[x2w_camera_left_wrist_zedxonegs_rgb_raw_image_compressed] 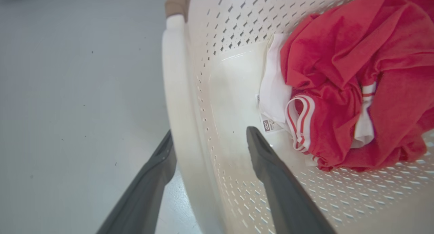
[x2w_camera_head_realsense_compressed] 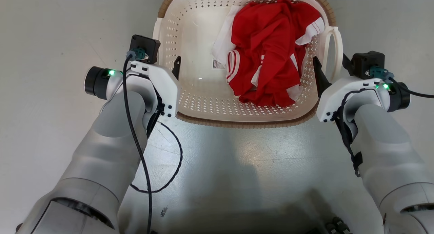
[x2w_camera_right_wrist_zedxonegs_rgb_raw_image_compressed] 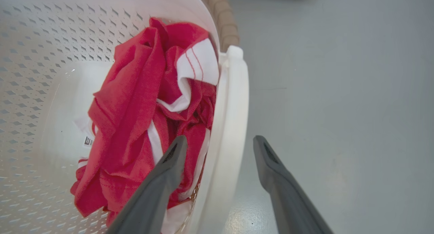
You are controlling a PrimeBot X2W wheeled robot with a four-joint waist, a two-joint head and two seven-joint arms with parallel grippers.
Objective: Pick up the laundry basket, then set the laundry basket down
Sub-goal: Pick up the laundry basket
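Position: the laundry basket (x2w_camera_head_realsense_compressed: 190, 30) sits on the grey floor (x2w_camera_head_realsense_compressed: 237, 159), straight ahead of the robot and between the two arms.

Pincer state: the left pincer (x2w_camera_left_wrist_zedxonegs_rgb_raw_image_compressed: 209, 134) is released, jaws wide. It straddles the left handle (x2w_camera_left_wrist_zedxonegs_rgb_raw_image_compressed: 176, 91), one finger inside the basket and one outside over the floor. The right pincer (x2w_camera_right_wrist_zedxonegs_rgb_raw_image_compressed: 219, 139) is released as well and straddles the right handle (x2w_camera_right_wrist_zedxonegs_rgb_raw_image_compressed: 234, 108) the same way. Neither is clamped on anything.

Handling (judgement): thin perforated plastic, so probably light and fairly stiff, though the walls may flex under a one-sided pull. The handles look smooth and glossy, so they could slip in the fingers. The load is soft cloth heaped toward the right side, so the basket may tip slightly that way when lifted. Best hold is both handles at once, closed evenly and raised level. The brown woven-look rim (x2w_camera_head_realsense_compressed: 237, 122) is a poorer hold.

Count:
- baskets: one
- handles: two
- pincers: two, with two fingers each
- red-and-white clothing (x2w_camera_head_realsense_compressed: 271, 51): one crumpled heap; number of pieces cannot be told
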